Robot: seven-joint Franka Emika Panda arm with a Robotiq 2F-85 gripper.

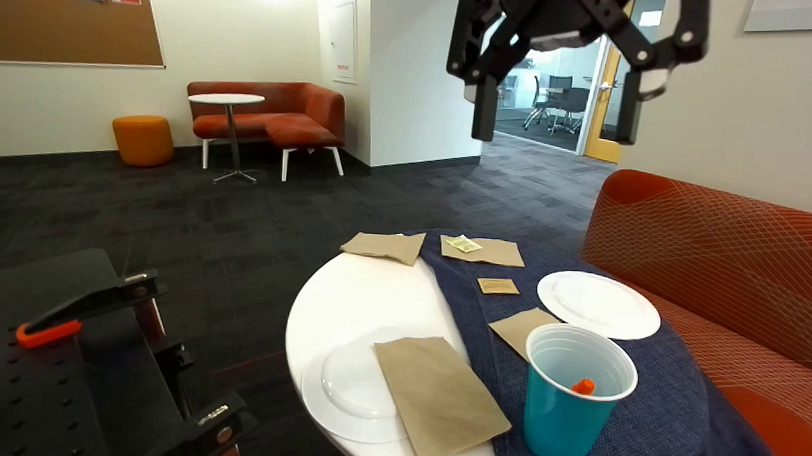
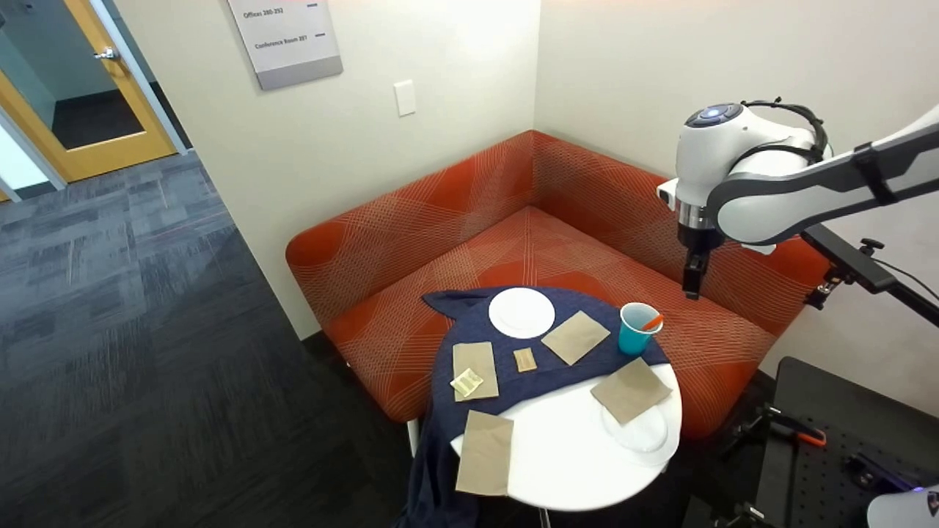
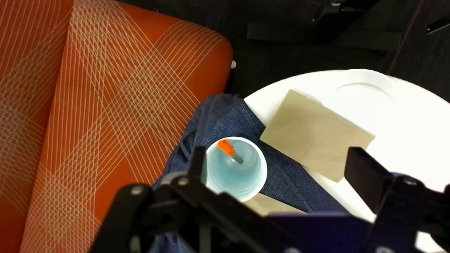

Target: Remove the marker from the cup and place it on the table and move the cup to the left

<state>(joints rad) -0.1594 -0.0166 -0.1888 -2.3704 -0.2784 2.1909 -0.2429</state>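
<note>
The teal cup point(image 1: 566, 424) stands upright on the navy cloth near the edge of the white-topped table point(image 1: 381, 300). It also shows in an exterior view point(image 2: 632, 340) and in the wrist view point(image 3: 242, 182). The orange marker point(image 3: 226, 147) leans inside the cup, with its orange end towards the rim; its tip also shows in both exterior views point(image 1: 584, 386) point(image 2: 652, 322). My gripper point(image 1: 555, 131) is open and empty, well above the table. In the wrist view the cup lies beside the left finger, which covers part of its rim, between the jaws point(image 3: 277, 156).
Brown napkins point(image 1: 442, 400) lie around the cup, one partly over a clear plate point(image 1: 349, 385). A white plate point(image 1: 600, 304) and small packets point(image 1: 497, 285) lie on the cloth. A red sofa point(image 2: 469, 242) borders the table. A black cart point(image 1: 15, 388) holds a red-and-black tool point(image 1: 49, 333).
</note>
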